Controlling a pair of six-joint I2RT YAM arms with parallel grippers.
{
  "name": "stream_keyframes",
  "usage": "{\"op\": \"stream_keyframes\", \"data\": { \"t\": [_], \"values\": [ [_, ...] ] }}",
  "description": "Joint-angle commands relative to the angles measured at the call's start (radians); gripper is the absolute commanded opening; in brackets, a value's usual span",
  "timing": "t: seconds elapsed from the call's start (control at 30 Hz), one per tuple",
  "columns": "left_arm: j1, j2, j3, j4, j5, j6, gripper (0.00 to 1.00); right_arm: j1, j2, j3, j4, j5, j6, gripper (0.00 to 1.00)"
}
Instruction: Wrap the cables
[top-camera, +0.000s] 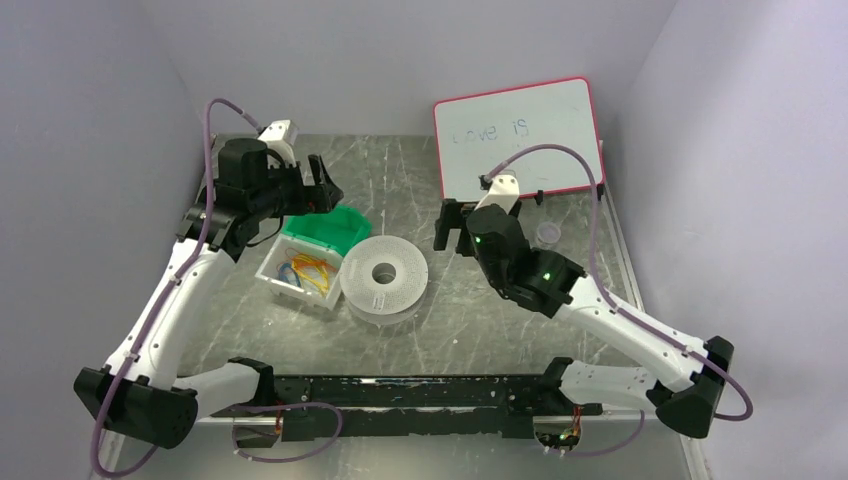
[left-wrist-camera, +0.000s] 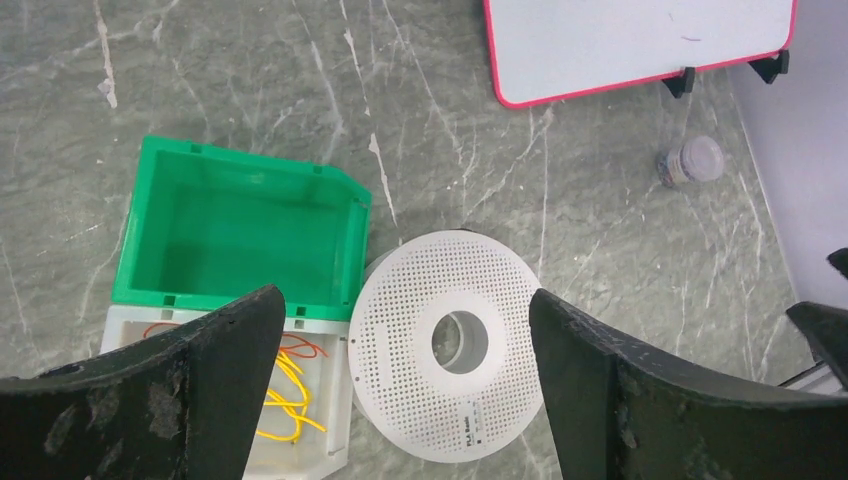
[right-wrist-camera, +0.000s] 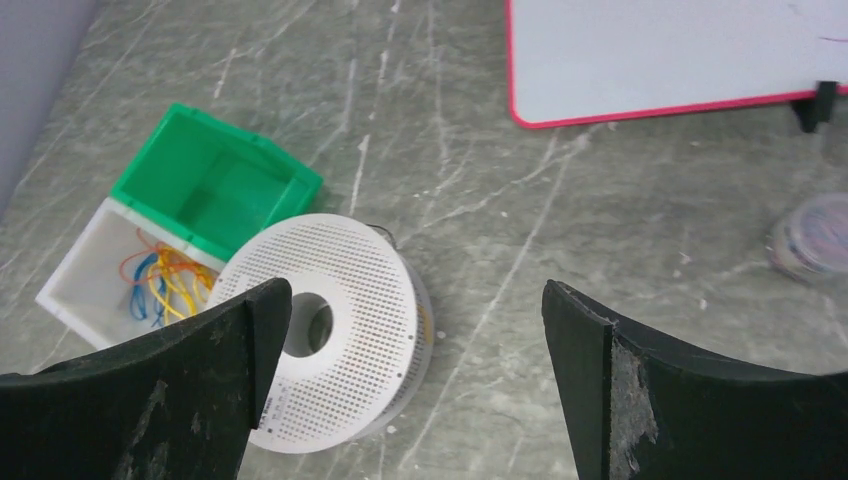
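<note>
left gripper (left-wrist-camera: 405, 295): wide apart, empty | right gripper (right-wrist-camera: 415, 290): wide apart, empty | thin orange-red cables (top-camera: 312, 264): in white plastic tray (top-camera: 272, 287), 9 o'clock of white perforated round spool (top-camera: 402, 292)

The bench (top-camera: 500, 330) is topped with a grey, stone-patterned surface crossed by pale veins. It is enclosed by plain, pale lilac-grey walls (top-camera: 400, 60) that are met along its left, far and right edges. A whiteboard (top-camera: 520, 135) with a red frame is stood on small black feet (left-wrist-camera: 681, 80) near the far right corner, just in front of the far wall, and faint blue writing is seen on it. The space is lit evenly, and only soft shadows are cast on the surface.
</note>
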Motion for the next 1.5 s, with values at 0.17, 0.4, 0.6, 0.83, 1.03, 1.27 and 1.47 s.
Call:
{"op": "stream_keyframes", "data": {
  "t": [0.17, 0.4, 0.6, 0.83, 1.03, 1.27, 1.47],
  "values": [
    [-0.009, -0.061, -0.033, -0.091, -0.106, 0.002, 0.96, -0.002, -0.098, -0.109, -0.062, 0.021, 0.006, 1.0],
    [-0.009, -0.126, -0.13, -0.116, -0.171, -0.086, 0.96, -0.004, -0.089, -0.144, -0.03, -0.068, -0.028, 1.0],
    [-0.009, -0.13, -0.182, -0.13, -0.087, -0.085, 0.96, -0.004, -0.089, -0.174, 0.007, -0.177, -0.073, 1.0],
    [-0.021, -0.095, -0.229, -0.133, 0.057, -0.061, 0.94, -0.002, -0.084, -0.2, 0.007, -0.185, -0.074, 1.0],
    [-0.103, -0.04, -0.238, -0.158, -0.001, -0.071, 0.92, -0.004, -0.088, -0.225, 0.013, -0.177, -0.062, 1.0],
    [-0.206, 0.029, -0.214, -0.149, -0.055, -0.103, 0.92, -0.003, -0.097, -0.258, 0.002, -0.164, -0.044, 1.0],
    [-0.297, 0.114, -0.173, -0.127, -0.072, -0.123, 0.9, -0.002, -0.128, -0.288, -0.016, -0.134, -0.031, 1.0]
  ]
}}
